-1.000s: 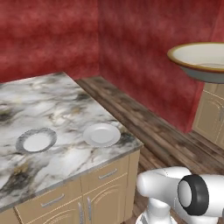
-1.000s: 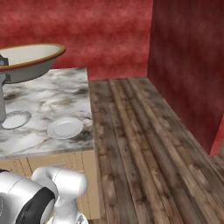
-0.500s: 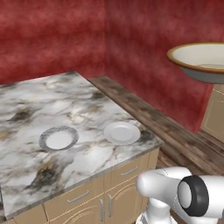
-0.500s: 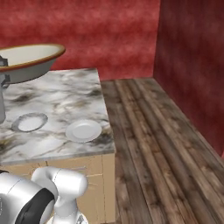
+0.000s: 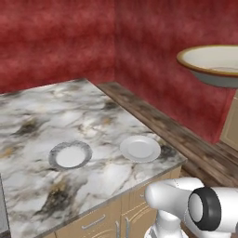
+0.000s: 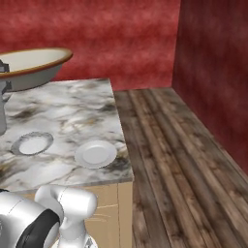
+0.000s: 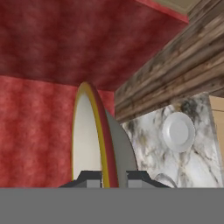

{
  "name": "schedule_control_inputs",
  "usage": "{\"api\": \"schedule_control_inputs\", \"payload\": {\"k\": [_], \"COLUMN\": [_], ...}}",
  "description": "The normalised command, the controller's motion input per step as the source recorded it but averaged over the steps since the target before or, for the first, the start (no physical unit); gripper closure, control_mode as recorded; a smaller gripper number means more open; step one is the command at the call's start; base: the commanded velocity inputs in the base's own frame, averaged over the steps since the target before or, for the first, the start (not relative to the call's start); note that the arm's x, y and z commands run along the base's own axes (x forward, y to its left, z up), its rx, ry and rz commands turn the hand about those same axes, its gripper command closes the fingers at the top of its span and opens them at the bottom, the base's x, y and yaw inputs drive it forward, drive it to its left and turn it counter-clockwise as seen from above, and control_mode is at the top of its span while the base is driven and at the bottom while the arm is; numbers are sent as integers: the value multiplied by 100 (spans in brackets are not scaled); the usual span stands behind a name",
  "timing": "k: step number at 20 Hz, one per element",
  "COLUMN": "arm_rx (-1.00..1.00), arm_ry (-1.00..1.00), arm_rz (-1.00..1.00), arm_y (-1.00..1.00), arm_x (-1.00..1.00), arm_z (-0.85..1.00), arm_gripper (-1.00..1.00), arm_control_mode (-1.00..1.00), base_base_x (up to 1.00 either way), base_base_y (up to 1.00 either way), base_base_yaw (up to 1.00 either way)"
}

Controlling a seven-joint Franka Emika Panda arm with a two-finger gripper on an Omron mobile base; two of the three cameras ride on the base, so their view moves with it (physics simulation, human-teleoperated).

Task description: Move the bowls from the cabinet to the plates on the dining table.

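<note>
In the left base view, the shallow tan bowl with cream inside (image 5: pixel 214 64) hangs high at the right, well apart from the white marble dining table (image 5: pixel 42 121), where two small round pale plates (image 5: pixel 140 148) lie bare, so I judge no bowl is delivered yet. In the right base view, the same bowl (image 6: pixel 30 66) is above the table's left part; a dark wooden plank floor (image 6: pixel 179 160) and red walls (image 6: pixel 121 34) surround it. In the hand view, the gripper (image 7: pixel 114 177) is closed on the bowl's rim.
</note>
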Motion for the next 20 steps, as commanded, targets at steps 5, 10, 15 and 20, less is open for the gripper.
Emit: {"api": "schedule_control_inputs", "payload": {"k": [5,10,15,20], "arm_rx": [0,-5,-1,8], "arm_ry": [0,2,2,0], "arm_rz": [0,0,0,4], "arm_y": [0,37,62,48], "arm_x": [0,5,-2,-17], "arm_z": [0,-29,-35,-26], "arm_gripper": [100,100,100,100], "arm_control_mode": [100,-100,-100,-100], "base_base_x": [42,8,0,0], "base_base_y": [47,25,0,0], "base_base_yaw": [0,0,0,0]}}
